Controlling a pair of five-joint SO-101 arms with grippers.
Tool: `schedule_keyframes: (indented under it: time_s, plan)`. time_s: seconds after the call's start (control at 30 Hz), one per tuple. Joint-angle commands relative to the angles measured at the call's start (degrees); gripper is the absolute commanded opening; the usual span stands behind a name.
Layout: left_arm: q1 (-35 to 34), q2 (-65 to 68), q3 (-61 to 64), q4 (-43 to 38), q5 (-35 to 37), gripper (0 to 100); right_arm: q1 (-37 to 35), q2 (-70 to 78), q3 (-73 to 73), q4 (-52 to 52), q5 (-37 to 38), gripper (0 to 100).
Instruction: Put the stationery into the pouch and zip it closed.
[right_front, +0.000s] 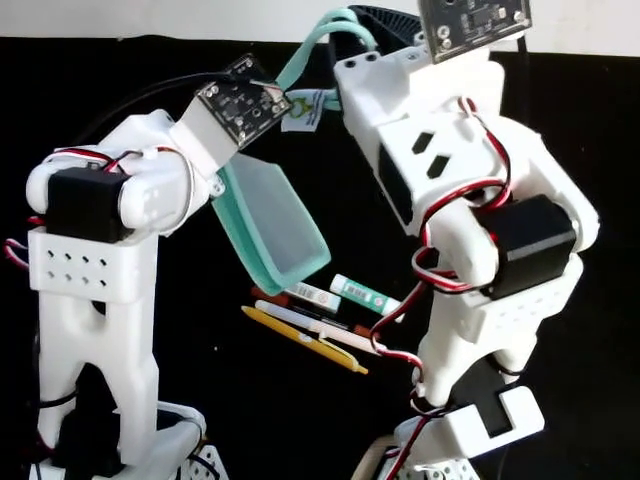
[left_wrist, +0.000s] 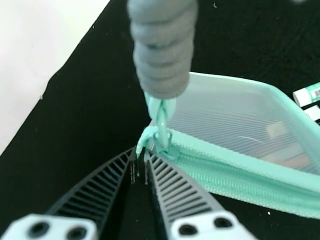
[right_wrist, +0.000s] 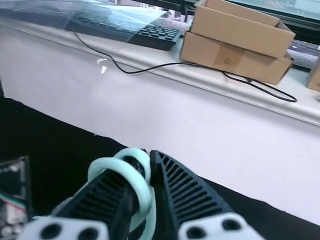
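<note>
pouch (right_front: 275, 215): mint, translucent, tilted | left jaws pinch its zipper corner (left_wrist: 159, 145) | right jaws clamp its loop (right_wrist: 141, 190)

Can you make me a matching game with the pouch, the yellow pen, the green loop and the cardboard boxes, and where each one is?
Things:
1 pouch
2 yellow pen
3 green loop
4 cardboard boxes

Places:
A on the white ledge
B between the fingers of the right gripper
C lying on the black table
D pinched at its zip end by the left gripper

Pairs: 1-D, 2-C, 3-B, 4-A
</note>
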Motion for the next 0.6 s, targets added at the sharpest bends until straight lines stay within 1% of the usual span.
schedule_keyframes:
  time_s: [0.0,0.07,0.17,0.27,0.47,0.57]
  plan:
    - [-4.44,-0.4,0.04,-0.62,3.87,1,2.24,-0.48,-1.54,0.04,0.26,0.6]
    - [-6.46,-0.4,0.04,-1.58,7.38,1,2.51,-0.48,-1.36,0.04,0.26,0.6]
    - [-8.75,-0.4,0.04,-2.9,14.68,1,2.51,-0.48,-1.45,0.92,-0.97,0.6]
    - [-9.89,-0.4,-0.04,-2.99,22.24,1,2.51,-0.48,-1.45,1.71,-2.9,0.6]
    - [-12.62,-0.4,-0.04,-3.34,38.33,1,2.51,-0.48,-1.45,2.33,-2.9,0.6]
    - [-13.41,-0.31,0.31,-3.34,45.01,1,2.42,-0.48,-1.45,3.21,-2.99,0.6]
